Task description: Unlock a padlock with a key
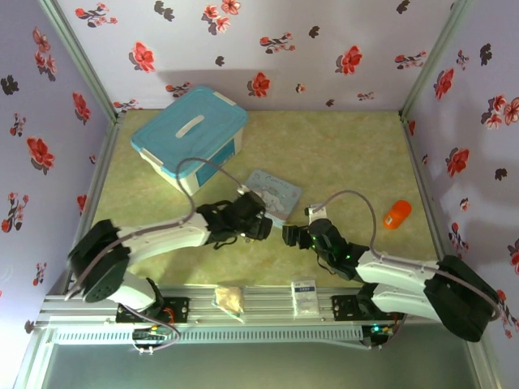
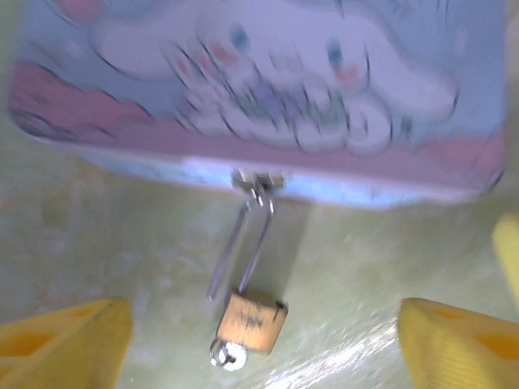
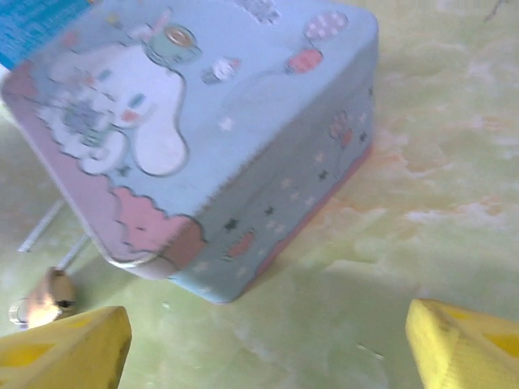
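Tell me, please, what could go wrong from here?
The padlock is hooked by its shackle through the clasp of the tin, so tugging it could drag the tin along. The small silvery piece at its base, probably the key, could get knocked out if the left jaws close carelessly.

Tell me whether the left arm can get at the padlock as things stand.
Probably yes: the padlock lies on the table, hooked to the tin's clasp, right between the open fingers of the left gripper, with nothing in between.
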Robot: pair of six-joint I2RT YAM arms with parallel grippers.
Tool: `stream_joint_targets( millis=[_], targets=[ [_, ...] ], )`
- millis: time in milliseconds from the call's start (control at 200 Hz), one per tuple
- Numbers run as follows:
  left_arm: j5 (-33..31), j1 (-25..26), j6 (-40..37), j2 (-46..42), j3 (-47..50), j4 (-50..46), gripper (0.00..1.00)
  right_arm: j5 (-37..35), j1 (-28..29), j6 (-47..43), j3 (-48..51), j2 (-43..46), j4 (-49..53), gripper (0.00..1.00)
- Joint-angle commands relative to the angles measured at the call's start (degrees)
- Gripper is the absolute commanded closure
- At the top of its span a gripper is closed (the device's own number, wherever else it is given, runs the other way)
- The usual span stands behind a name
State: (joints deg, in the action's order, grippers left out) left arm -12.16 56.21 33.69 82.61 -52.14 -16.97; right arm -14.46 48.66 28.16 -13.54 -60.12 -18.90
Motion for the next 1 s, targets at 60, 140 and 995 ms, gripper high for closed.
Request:
stream_joint_targets(
  millis=[60,140,995],
  targets=[
    [9.7,-6.9,0.0,-4.9,5.7,11.3,0.09,6.5,0.8,2.4,0.1,4.5,1.5,0.15],
    [13.5,-9.2,0.4,-4.4,6.0,12.5,0.1,6.0,3.0,3.2,-1.2,3.9,2.0,0.18],
    [19.3,-15.6,6.6,-8.2,15.6,20.4,0.19,-5.5,15.0,7.1,-21.2,-29.9,1.1,0.3]
  ],
)
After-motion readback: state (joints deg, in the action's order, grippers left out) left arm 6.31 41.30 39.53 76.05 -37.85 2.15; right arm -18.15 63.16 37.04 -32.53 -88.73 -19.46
